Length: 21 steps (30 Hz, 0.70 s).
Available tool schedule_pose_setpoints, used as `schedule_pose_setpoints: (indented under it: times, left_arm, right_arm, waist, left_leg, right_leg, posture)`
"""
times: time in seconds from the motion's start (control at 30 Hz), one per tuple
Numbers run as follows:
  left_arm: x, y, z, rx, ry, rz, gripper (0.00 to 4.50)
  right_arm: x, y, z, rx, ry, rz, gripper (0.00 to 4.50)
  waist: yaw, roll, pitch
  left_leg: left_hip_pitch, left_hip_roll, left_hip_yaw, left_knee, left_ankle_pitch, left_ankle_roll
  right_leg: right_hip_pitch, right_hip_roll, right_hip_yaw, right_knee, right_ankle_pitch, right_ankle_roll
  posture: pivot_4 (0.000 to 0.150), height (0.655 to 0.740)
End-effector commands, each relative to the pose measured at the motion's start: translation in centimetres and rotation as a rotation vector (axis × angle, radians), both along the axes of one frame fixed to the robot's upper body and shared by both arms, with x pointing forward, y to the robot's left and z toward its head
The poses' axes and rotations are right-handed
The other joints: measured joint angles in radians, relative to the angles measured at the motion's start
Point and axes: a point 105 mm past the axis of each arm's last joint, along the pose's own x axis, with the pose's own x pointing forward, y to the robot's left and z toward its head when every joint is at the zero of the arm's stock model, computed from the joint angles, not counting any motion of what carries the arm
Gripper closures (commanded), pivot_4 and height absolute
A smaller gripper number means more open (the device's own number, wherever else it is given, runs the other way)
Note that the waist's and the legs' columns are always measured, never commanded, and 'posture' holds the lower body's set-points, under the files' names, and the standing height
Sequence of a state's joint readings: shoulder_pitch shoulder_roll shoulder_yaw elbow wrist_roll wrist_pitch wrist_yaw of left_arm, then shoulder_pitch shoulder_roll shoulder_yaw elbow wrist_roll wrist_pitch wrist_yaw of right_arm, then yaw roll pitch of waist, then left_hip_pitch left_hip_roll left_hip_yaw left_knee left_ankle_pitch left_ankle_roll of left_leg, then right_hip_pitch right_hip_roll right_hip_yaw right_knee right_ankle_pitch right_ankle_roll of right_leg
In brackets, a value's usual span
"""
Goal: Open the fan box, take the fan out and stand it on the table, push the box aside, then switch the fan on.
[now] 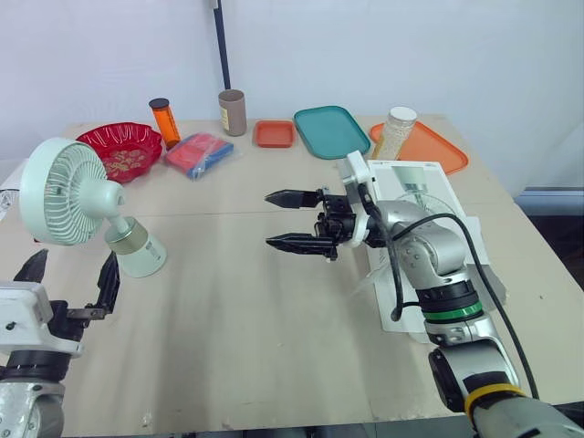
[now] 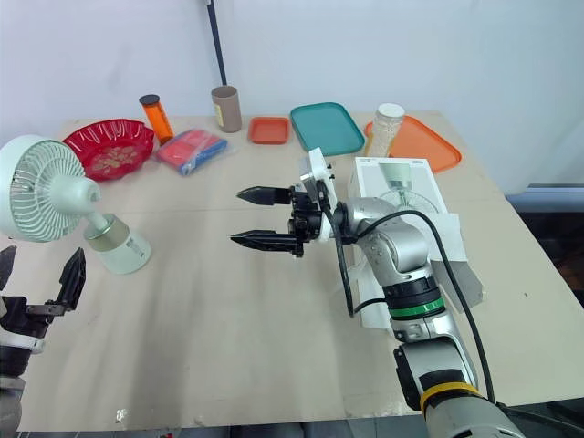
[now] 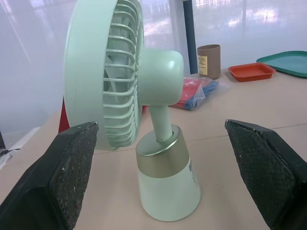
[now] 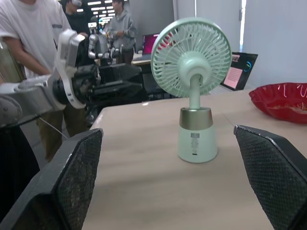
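since the fan (image 1: 68, 196) stands upright at the left of the surface (image 1: 255, 310), just ahead of the released left claw (image 1: 71, 272), and the box (image 1: 415, 182) lies flat to the right, only the switch seems left. the right claw (image 1: 270, 219) hangs spread wide, well apart from the fan. a hard or high press could topple or slide the top-heavy fan.

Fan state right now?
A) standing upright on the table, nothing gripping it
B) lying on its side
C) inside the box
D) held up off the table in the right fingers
A: the fan stands on its own base on the table, while the left gripper and the right gripper are both open and clear of it.
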State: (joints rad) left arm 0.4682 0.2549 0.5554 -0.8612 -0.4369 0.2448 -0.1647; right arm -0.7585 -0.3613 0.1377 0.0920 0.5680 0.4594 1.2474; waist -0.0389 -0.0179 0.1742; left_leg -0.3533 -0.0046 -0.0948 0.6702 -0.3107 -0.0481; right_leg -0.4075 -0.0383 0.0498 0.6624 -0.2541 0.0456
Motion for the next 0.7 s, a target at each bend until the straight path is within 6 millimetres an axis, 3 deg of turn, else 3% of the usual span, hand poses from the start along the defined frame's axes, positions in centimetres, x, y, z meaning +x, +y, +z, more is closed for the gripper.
schedule_pose_setpoints:
  times: [0.03,0.33,0.7]
  left_arm:
    - [-0.5,0.7,0.8,0.015,-0.035,0.025,0.0]
    - [-0.1,3.4,1.0,0.074,-0.048,0.096,0.0]
    - [3.4,3.5,0.3,0.123,-0.028,0.049,0.0]
  right_arm:
    - [-0.5,0.1,0.4,0.01,-0.033,0.025,0.02]
    - [-0.8,0.3,-0.6,-0.018,-0.044,0.029,0.02]
    - [-1.3,0.4,-0.8,-0.008,-0.047,0.011,0.02]
  waist:
    - [0.0,0.0,0.0]
    - [0.0,0.0,0.0]
    - [0.0,0.0,0.0]
  left_leg:
    - [0.0,0.0,0.0,0.0,0.0,0.0]
    - [0.0,0.0,0.0,0.0,0.0,0.0]
    - [0.0,0.0,-0.001,0.0,0.0,-0.001]
  right_leg:
    - [0.0,0.0,0.0,0.0,0.0,0.0]
    - [0.0,0.0,0.0,0.0,0.0,0.0]
    - [0.0,0.0,-0.001,0.0,0.0,0.0]
  posture:
    - [0.15,0.74]
    - [0.15,0.74]
    - [0.15,0.74]
